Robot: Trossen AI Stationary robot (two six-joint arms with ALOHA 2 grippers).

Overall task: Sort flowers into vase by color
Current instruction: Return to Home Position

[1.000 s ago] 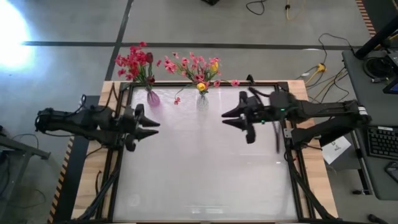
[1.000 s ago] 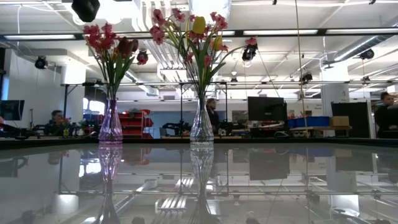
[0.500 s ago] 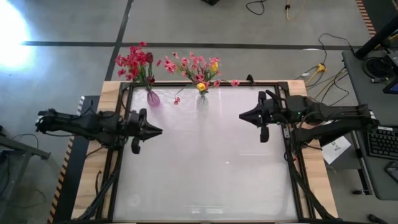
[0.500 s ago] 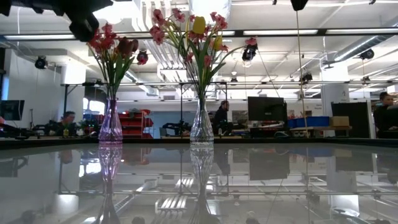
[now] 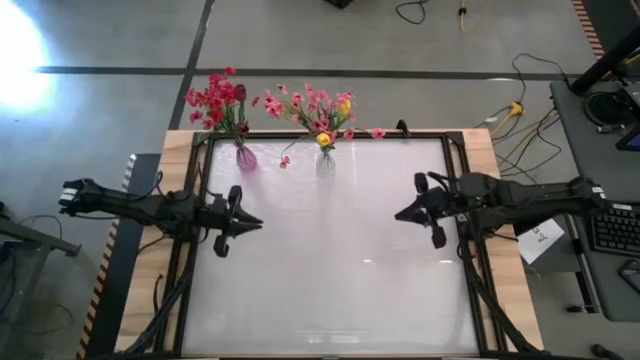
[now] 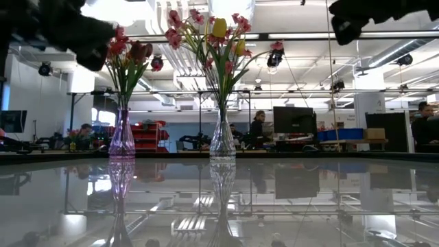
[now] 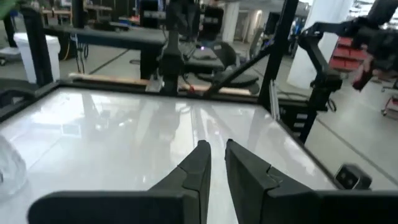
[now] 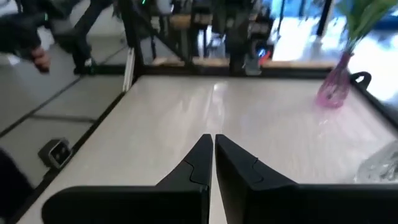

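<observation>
The left gripper (image 5: 258,221) hovers over the left side of the worktop (image 5: 330,290), its fingers (image 7: 200,158) drawn to a narrow gap and holding nothing. The right gripper (image 5: 399,214) faces it from well apart across the worktop, its own fingers almost touching, also empty. The purple vase (image 5: 245,156) stands at the far edge, beyond the left gripper and closer to it than to the right one; it holds the red flowers (image 5: 215,100). Near that vase, farther back than both grippers and between them, the clear vase (image 5: 325,162) holds the pink flowers (image 5: 305,105) and yellow buds (image 5: 344,104). Both grippers are apart from the vases and stems.
</observation>
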